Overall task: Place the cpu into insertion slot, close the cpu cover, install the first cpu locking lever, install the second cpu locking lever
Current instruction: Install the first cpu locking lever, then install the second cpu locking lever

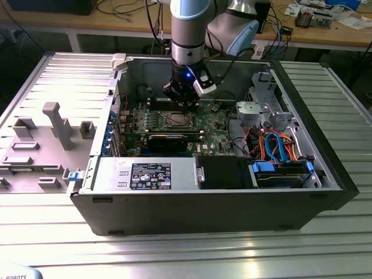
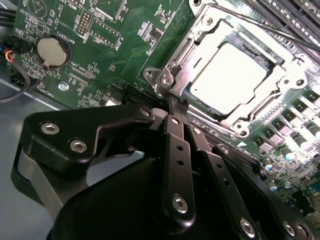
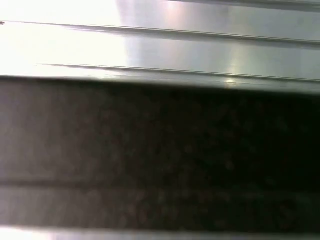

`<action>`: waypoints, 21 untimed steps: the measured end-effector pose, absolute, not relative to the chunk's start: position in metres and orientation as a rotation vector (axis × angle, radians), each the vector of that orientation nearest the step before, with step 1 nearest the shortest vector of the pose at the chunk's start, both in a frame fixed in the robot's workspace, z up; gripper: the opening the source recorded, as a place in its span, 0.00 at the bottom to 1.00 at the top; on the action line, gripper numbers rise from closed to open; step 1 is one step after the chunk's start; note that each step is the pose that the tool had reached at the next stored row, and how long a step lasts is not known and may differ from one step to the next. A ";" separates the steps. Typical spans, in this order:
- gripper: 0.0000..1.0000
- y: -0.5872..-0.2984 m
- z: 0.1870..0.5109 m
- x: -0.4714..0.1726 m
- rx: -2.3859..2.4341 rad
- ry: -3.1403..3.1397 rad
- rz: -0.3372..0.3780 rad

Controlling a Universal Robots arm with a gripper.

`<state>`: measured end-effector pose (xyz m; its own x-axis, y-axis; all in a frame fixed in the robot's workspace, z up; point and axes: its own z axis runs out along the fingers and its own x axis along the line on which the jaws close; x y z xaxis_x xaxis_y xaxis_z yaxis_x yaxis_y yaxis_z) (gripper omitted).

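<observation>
The cpu [image 2: 227, 77], a pale square chip, lies in the insertion slot [image 1: 174, 120] amid the green motherboard [image 2: 115, 45]. The silver cpu cover [image 2: 202, 30] is folded flat over it, and the chip shows through the cover's window. A thin locking lever [image 2: 260, 22] runs along the socket's edge by the memory slots. In the second wrist view my gripper [image 2: 176, 104] is shut with nothing between its fingers [image 2: 172, 135], and its tips sit just off the socket's corner [image 2: 162, 79]. In the exterior view my gripper [image 1: 185, 103] hangs low over the board, just behind the socket.
A coin battery [image 2: 50, 51] and the memory slots [image 2: 295, 15] flank the socket. A long black card [image 1: 168, 139] lies in front of it. The power supply [image 1: 145, 174], the drive cables [image 1: 273, 145] and the case walls [image 1: 203, 209] close it in. The first wrist view shows ribbed metal [image 3: 175, 45].
</observation>
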<state>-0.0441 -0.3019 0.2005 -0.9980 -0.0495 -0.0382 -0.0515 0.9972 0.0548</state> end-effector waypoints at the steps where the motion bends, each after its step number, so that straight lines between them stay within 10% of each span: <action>1: 0.11 -0.302 0.201 -0.044 -0.079 3.102 0.088; 21: 0.11 -0.311 0.211 -0.044 -0.079 3.103 0.087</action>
<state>-0.0440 -0.3112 0.2112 -0.9980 -0.0498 -0.0377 -0.0518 0.9972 0.0548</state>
